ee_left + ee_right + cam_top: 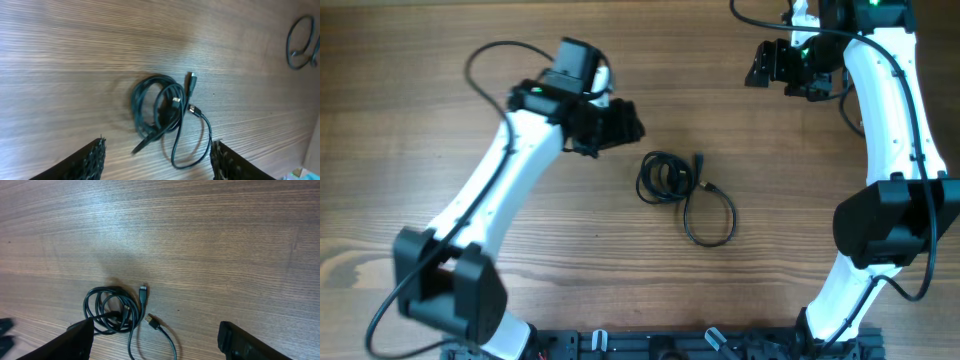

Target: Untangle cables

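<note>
The thin black cables [682, 192] lie mid-table on the brown wood-grain tabletop [470, 40]. They form a tight coil [663, 177] with a looser loop [712, 220] trailing to its near right. The left gripper [623, 125] hovers just far-left of the coil, jaws wide and empty. The right gripper [760, 65] hangs well apart at the far right, even wider and empty. The step likely goes best if one gripper pins the coil while the other slowly draws out a free plug end [192, 80], so loops slide rather than cinch.

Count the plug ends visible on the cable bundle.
4 in the left wrist view: a plug right of the coil, a second plug below it heading the loose loop, a silver tip inside the coil, an end poking out lower left. Others may be hidden.
</note>
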Robot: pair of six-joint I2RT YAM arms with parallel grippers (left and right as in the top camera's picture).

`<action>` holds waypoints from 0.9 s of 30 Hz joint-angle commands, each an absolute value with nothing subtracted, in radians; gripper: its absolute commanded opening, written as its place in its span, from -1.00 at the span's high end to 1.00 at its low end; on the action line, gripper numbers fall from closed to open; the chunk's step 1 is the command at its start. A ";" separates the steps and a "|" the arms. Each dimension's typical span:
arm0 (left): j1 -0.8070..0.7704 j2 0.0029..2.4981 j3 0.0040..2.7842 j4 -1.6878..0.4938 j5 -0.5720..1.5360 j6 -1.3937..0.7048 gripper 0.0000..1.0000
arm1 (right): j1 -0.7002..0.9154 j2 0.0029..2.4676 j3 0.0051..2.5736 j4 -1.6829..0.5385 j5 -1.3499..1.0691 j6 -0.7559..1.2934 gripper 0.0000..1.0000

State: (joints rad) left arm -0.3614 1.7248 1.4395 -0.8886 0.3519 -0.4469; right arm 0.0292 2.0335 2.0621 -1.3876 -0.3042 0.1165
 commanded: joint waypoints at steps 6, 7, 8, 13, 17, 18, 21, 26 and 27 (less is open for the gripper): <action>-0.466 1.909 1.431 -0.862 0.343 -0.360 0.02 | 0.029 2.065 2.054 -1.382 -0.286 0.134 -0.64; -0.474 1.912 1.431 -0.857 0.343 -0.339 0.07 | 0.029 2.069 2.054 -1.385 -0.286 0.134 -0.64; -0.481 1.912 1.431 -0.850 0.343 -0.320 0.14 | 0.029 2.071 2.054 -1.391 -0.286 0.134 -0.64; -0.487 1.933 1.430 -0.841 0.339 -0.290 0.19 | 0.029 2.072 2.054 -1.409 -0.289 0.134 -0.65; -0.491 1.964 1.428 -0.840 0.347 -0.291 0.48 | 0.029 2.072 2.054 -1.412 -0.289 0.135 -0.65; -0.498 1.966 1.428 -0.840 0.347 -0.291 0.51 | 0.029 2.072 2.054 -1.415 -0.289 0.134 -0.66; -0.522 1.967 1.428 -0.823 0.347 -0.291 0.67 | 0.029 2.072 2.054 -1.423 -0.289 0.134 -0.65; -0.522 1.952 1.442 -0.790 0.348 -0.296 0.92 | 0.032 2.072 2.054 -1.430 -0.297 0.134 -0.66; -0.513 1.929 1.460 -0.797 0.368 -0.295 0.92 | 0.036 2.072 2.054 -1.430 -0.297 0.134 -0.66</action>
